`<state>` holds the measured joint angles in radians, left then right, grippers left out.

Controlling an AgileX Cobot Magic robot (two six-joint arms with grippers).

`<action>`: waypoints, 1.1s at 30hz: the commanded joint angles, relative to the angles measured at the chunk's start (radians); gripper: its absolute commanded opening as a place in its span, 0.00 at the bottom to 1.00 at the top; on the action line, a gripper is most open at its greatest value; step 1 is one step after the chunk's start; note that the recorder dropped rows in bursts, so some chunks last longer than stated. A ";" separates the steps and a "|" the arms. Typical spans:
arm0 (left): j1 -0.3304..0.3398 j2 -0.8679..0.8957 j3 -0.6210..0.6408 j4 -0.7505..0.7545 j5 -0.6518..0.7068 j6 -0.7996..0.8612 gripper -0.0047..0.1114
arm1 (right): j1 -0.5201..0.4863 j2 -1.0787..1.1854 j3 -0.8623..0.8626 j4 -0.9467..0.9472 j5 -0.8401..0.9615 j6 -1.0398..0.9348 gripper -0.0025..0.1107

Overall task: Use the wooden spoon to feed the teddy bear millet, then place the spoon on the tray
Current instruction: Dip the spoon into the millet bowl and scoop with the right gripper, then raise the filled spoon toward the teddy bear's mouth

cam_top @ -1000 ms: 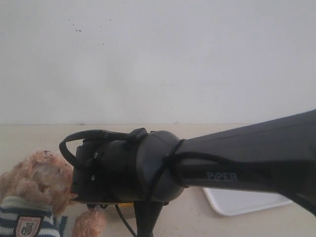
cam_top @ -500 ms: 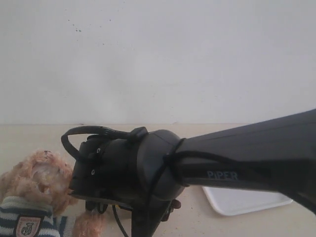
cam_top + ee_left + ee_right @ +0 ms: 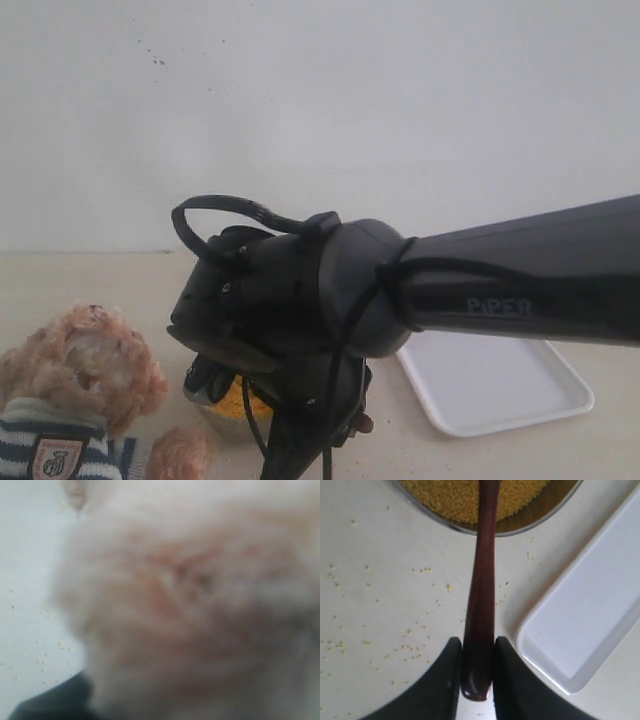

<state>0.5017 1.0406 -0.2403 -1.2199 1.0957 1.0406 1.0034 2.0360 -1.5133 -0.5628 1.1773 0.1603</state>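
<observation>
Dark reddish-brown wood runs straight out from the right gripper (image 3: 478, 652): the wooden spoon (image 3: 482, 575) is clamped by the butt of its thin handle between the two black fingers (image 3: 447, 680), which press on it from either side. Ahead of the gripper the handle crosses the rim of the steel bowl (image 3: 540, 517) and lies over the millet (image 3: 450, 497), a bright-yellow bed filling the bowl; the spoon's own oval end is cut off by the edge of the right wrist view, so whether it sits in the grain cannot be told. Just beside the gripper, on the side away from the bear, lies the tray (image 3: 590, 610), white and flat with a low rim, near the bowl but not touching it. Loose grains (image 3: 410, 640) are scattered on the pale table (image 3: 385, 555) on the gripper's other side.

From the exterior view the right arm (image 3: 480, 290) reaches across the middle, its wrist above the bowl, with the teddy bear (image 3: 90, 370) in its striped sweater to the left of the gripper in the foreground. Blurred light-brown plush fills the left wrist view, so the left gripper is close against the bear, yet whether its fingers are apart or together cannot be told
</observation>
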 commanded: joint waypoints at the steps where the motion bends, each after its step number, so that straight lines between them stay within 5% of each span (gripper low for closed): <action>1: 0.004 -0.007 0.001 -0.025 0.023 0.008 0.07 | -0.010 -0.030 -0.007 0.028 -0.011 -0.004 0.05; 12: 0.004 -0.007 0.001 -0.025 0.023 0.008 0.07 | -0.088 -0.101 -0.007 0.290 -0.023 -0.120 0.05; 33: 0.004 -0.007 0.001 -0.025 0.023 0.008 0.07 | -0.086 -0.269 -0.007 0.435 0.044 -0.215 0.05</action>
<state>0.5017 1.0406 -0.2403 -1.2199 1.0957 1.0406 0.9191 1.8110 -1.5133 -0.1719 1.2147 -0.0318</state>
